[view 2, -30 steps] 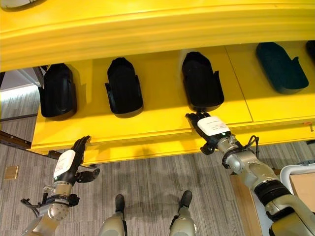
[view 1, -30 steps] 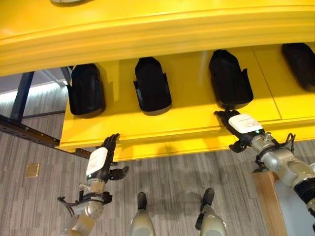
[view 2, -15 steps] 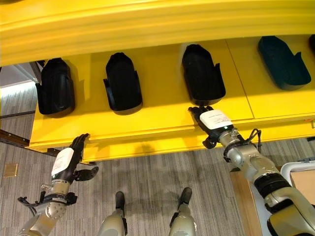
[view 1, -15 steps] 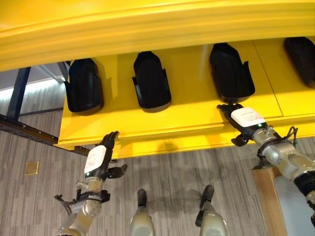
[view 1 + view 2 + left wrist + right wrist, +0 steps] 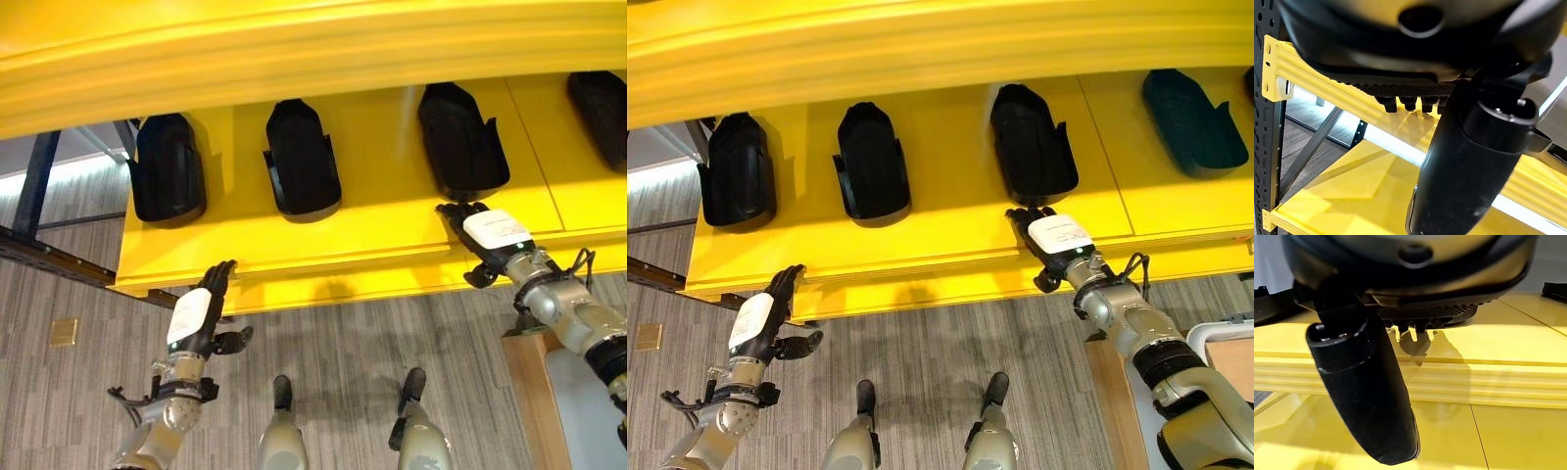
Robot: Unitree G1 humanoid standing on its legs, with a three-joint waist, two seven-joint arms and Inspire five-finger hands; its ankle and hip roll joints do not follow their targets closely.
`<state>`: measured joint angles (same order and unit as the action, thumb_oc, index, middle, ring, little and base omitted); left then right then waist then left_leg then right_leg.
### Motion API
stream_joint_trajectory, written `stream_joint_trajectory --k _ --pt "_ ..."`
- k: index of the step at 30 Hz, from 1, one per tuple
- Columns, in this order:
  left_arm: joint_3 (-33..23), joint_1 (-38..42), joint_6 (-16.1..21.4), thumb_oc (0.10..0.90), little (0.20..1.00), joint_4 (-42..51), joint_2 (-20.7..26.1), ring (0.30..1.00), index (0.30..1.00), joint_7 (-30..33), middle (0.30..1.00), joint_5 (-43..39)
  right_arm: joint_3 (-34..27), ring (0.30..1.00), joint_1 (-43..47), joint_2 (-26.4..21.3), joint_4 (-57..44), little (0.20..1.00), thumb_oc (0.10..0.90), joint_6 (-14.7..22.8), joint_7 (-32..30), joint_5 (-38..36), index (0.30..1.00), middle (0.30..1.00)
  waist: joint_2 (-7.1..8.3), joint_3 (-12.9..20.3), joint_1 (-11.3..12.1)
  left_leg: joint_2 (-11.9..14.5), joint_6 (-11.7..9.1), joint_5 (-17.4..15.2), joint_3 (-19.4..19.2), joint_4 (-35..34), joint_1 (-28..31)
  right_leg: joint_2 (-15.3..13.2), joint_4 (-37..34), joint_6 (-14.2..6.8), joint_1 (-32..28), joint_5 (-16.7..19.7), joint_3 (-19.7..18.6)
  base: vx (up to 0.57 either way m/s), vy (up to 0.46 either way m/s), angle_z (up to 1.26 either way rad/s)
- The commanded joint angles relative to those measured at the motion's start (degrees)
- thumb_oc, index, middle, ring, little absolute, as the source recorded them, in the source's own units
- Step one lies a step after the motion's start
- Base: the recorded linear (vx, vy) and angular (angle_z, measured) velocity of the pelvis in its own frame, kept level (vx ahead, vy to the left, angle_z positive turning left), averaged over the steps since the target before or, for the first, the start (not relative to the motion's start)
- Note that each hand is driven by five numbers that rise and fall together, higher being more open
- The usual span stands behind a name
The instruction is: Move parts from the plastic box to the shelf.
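Note:
Several black moulded parts lie in a row on the yellow shelf (image 5: 382, 235): one at the far left (image 5: 168, 168), a second (image 5: 303, 160) beside it, a third (image 5: 460, 140) right of centre and a fourth (image 5: 600, 105) at the right edge. My right hand (image 5: 490, 237) hovers over the shelf's front edge just below the third part, fingers straight, holding nothing. Held up in front of the shelf's lower left edge, my left hand (image 5: 199, 315) is open and empty. The right wrist view shows the shelf board (image 5: 1508, 340) past straight fingers (image 5: 1410, 326).
A deep yellow beam (image 5: 313, 49) of the upper shelf level overhangs the row of parts. A dark metal upright and brace (image 5: 44, 196) stand at the rack's left end. Grey carpet (image 5: 333, 343) lies below, and a wooden edge (image 5: 534, 392) shows at lower right.
My right hand has moved a little to the right, still close to the third part. The camera has shifted slightly. The left hand is much as before.

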<state>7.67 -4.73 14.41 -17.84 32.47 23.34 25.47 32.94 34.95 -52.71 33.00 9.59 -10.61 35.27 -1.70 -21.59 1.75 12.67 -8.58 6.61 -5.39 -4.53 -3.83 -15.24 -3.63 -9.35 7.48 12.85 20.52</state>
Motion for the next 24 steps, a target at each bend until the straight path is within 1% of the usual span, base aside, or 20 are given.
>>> stream_joint_trajectory --k 1,8,12,14,16,20,24 --pt "-2.77 -2.65 -7.91 0.900 1.000 -13.28 4.13 1.000 1.000 -6.15 1.000 -4.21 0.19 1.000 8.66 -2.71 2.33 1.000 0.900 -2.54 -1.14 -1.58 1.000 1.000 4.52 -3.62 0.66 -0.86 2.59 -3.94 1.17 3.96 -0.17 -3.38 13.66 -0.79 0.73 -8.55 -0.37 0.00 0.000 0.00" --pt "-3.13 -2.82 -7.91 0.900 1.000 -13.14 4.41 1.000 1.000 -6.07 1.000 -4.45 0.93 1.000 10.58 -2.50 3.68 1.000 0.900 -2.82 -1.41 -1.98 1.000 1.000 4.59 -4.05 1.06 -1.08 2.74 -3.93 1.60 4.18 -0.83 -3.53 13.81 -0.81 1.15 -8.41 -0.29 0.00 0.000 0.00" --pt "-3.17 -2.63 -8.08 0.900 1.000 -13.54 3.97 1.000 1.000 -6.10 1.000 -4.57 0.29 1.000 9.15 -1.27 2.30 1.000 0.900 -2.70 -1.17 -2.34 1.000 1.000 4.65 -4.24 1.01 -1.23 2.85 -4.07 1.71 4.44 -1.04 -3.64 13.91 -0.76 1.15 -8.40 -0.25 0.00 0.000 0.00" --pt "-3.24 -2.55 -8.35 0.900 1.000 -13.58 3.47 1.000 1.000 -6.16 1.000 -4.53 -1.46 1.000 6.34 0.14 -0.44 1.000 0.900 -2.57 -1.18 -2.78 1.000 1.000 4.82 -4.26 0.77 -1.23 2.94 -4.20 1.71 4.58 -1.01 -3.60 13.96 -0.77 1.12 -8.42 -0.24 0.00 0.000 0.00" --pt "-3.46 -2.45 -8.64 0.900 1.000 -13.67 3.13 1.000 1.000 -6.05 1.000 -4.67 -4.95 1.000 1.82 1.68 -4.01 1.000 0.900 -2.46 -1.52 -3.97 1.000 1.000 5.19 -4.15 0.49 -1.22 3.02 -4.37 1.67 4.76 -0.84 -3.54 13.95 -0.76 0.87 -8.43 -0.29 0.00 0.000 0.00" --pt "-4.12 -1.59 -9.60 0.900 1.000 -14.67 2.21 1.000 1.000 -5.93 1.000 -4.45 -10.37 1.000 -7.64 5.56 -11.46 1.000 0.900 -2.02 -1.42 -5.23 1.000 1.000 6.42 -3.31 -0.36 -0.96 3.04 -4.85 1.47 4.91 -0.04 -3.39 13.52 -0.91 -0.04 -8.30 -0.31 0.00 0.015 0.01" --pt "-4.32 -1.37 -9.94 0.900 1.000 -15.08 2.06 1.000 1.000 -5.62 1.000 -4.06 -11.85 1.000 -11.08 7.01 -14.63 1.000 0.900 -2.06 -1.14 -4.82 1.000 1.000 7.09 -2.56 -0.58 -0.89 3.00 -4.98 1.40 4.65 0.71 -3.26 13.18 -0.97 -0.72 -8.29 -0.30 0.00 0.000 0.00"
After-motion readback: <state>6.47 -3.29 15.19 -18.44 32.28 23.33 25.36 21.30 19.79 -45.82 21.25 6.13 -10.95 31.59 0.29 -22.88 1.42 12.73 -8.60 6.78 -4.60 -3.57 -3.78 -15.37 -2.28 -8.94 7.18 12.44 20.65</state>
